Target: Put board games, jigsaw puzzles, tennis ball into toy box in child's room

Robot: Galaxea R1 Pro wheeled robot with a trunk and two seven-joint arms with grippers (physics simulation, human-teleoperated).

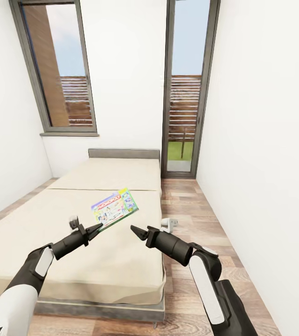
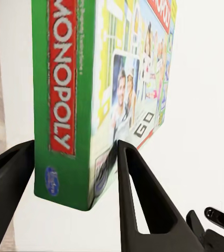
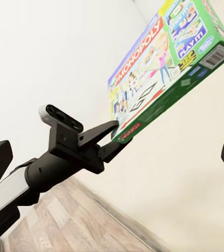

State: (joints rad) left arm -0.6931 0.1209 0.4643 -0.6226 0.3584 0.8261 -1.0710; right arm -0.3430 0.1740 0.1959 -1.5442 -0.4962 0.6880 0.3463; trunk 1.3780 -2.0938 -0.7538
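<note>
Above the bed (image 1: pixel 98 261), my left fingers (image 2: pixel 138 199) are clamped on one corner of the Monopoly box (image 1: pixel 114 208), holding it up clear of the mattress. My right fingers (image 1: pixel 137 232) hang apart, empty. Such a corner pinch could let it swivel or slip free.

The Monopoly board game (image 1: pixel 114 208) is a thin green and white box with a red logo stripe, gripped by one corner in the left gripper (image 1: pixel 94 228), held tilted just above the beige bed (image 1: pixel 37 219)
</note>
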